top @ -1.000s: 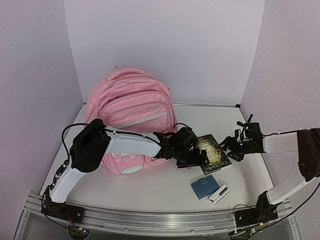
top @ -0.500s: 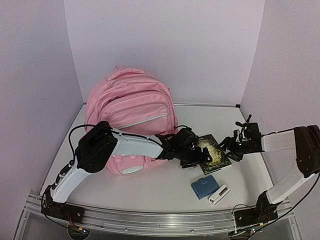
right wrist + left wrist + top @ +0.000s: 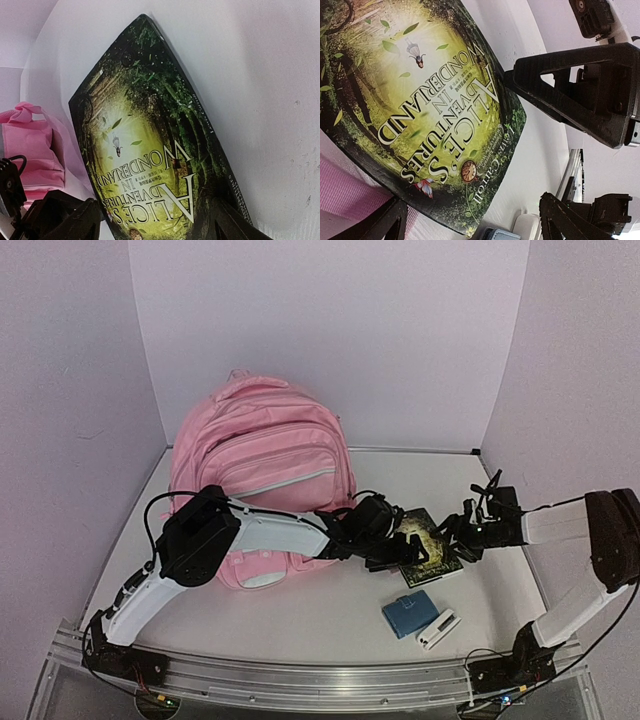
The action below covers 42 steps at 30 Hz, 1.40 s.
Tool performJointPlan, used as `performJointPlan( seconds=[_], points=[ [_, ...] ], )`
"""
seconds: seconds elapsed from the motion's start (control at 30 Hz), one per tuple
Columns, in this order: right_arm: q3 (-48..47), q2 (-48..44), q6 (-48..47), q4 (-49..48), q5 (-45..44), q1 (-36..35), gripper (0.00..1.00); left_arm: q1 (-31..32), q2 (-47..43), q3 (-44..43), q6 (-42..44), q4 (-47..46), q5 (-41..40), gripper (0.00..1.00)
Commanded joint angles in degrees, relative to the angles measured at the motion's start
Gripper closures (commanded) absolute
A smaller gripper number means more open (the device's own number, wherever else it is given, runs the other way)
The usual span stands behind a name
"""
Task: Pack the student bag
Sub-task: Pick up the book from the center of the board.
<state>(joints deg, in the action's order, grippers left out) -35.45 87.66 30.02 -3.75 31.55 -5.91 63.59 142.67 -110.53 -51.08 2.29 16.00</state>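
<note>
The student bag (image 3: 260,460), a big light-pink backpack, leans at the back left. Right of it a dark green "Alice's Adventures in Wonderland" book (image 3: 432,548) lies on the white table. My left gripper (image 3: 400,552) is at the book's left edge, open, with its fingers wide on either side of the cover's corner (image 3: 420,100). My right gripper (image 3: 452,537) is at the book's right end, open, its jaws either side of the cover (image 3: 150,145). One right finger (image 3: 570,56) shows in the left wrist view. Pink bag fabric (image 3: 30,145) shows behind the book.
A small blue case (image 3: 408,614) and a white oblong object (image 3: 437,628) lie just in front of the book. Pale walls close in the table on three sides. A metal rail runs along the near edge (image 3: 300,675).
My left arm has pushed a little further right over the book. My right gripper has edged left toward the book, its jaws narrowing slightly. The book and bag have stayed put.
</note>
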Motion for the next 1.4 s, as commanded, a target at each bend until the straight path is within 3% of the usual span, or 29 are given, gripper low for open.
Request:
performJointPlan(
  seconds=[0.0, 0.6, 0.87, 1.37],
  points=[
    [1.80, 0.84, -0.28, 1.64, 0.16, -0.28, 0.26, -0.17, -1.56, -3.43, 2.87, -6.45, -2.76, 0.09],
    [2.38, 1.07, 0.33, 1.39, -1.23, -0.27, 0.28, 0.11, -3.65, 0.09, 3.21, -14.06, -5.17, 0.10],
    [2.88, 0.76, 1.55, 0.44, -1.67, -0.26, 0.29, 0.13, -2.45, 0.33, 1.79, -14.54, -5.00, 0.39],
    [3.05, -0.22, 2.68, 0.14, -1.79, -0.26, 0.30, -0.12, -0.58, -0.32, -1.58, -17.56, -4.93, 0.54]
  ],
)
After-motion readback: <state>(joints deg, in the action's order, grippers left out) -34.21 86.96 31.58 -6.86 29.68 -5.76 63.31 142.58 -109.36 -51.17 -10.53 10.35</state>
